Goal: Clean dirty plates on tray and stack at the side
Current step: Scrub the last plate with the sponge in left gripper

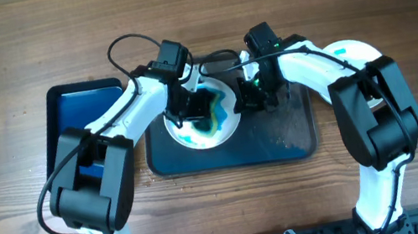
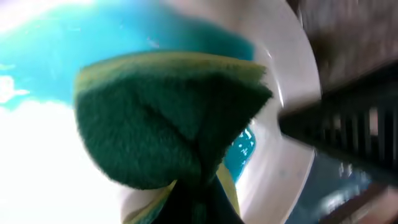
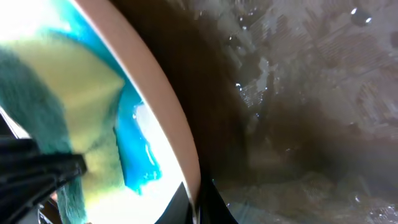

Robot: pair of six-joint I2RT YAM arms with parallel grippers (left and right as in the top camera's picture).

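Right now the plate (image 1: 223, 125) lies flat on the left half of the dark tray (image 1: 280, 135), in the middle of the desk (image 1: 190, 1). Its face carries a thick blue smear, with bare white showing toward the rim.

The sponge (image 1: 205, 101), green on one side and yellow on the other, sits on that smear. The left pincer (image 1: 190, 107) is pressed together on it, and in the left wrist view the sponge (image 2: 174, 118) is folded over the blue patch. The right pincer (image 1: 250, 97) comes in from the other side and pinches the plate by its right rim. In the right wrist view that rim (image 3: 168, 124) runs down into the closed jaws, with the wet, speckled tray (image 3: 298, 124) beside it.

Judging by this, the step in hand is the scrubbing of this plate: one arm steadies it, the other wipes. Much blue is left, so the wiping looks far from finished.

The next move calls for the sponge to sweep across the whole smear while the rim grip stays firm, so that the plate neither turns nor slides on the wet tray.

Further out, a smaller tray (image 1: 76, 109) with a blue inside lies to the left. On the right, partly hidden behind the right arm, a white round thing (image 1: 344, 50) with a spot of blue-green shows; it may be another plate, but I cannot tell.
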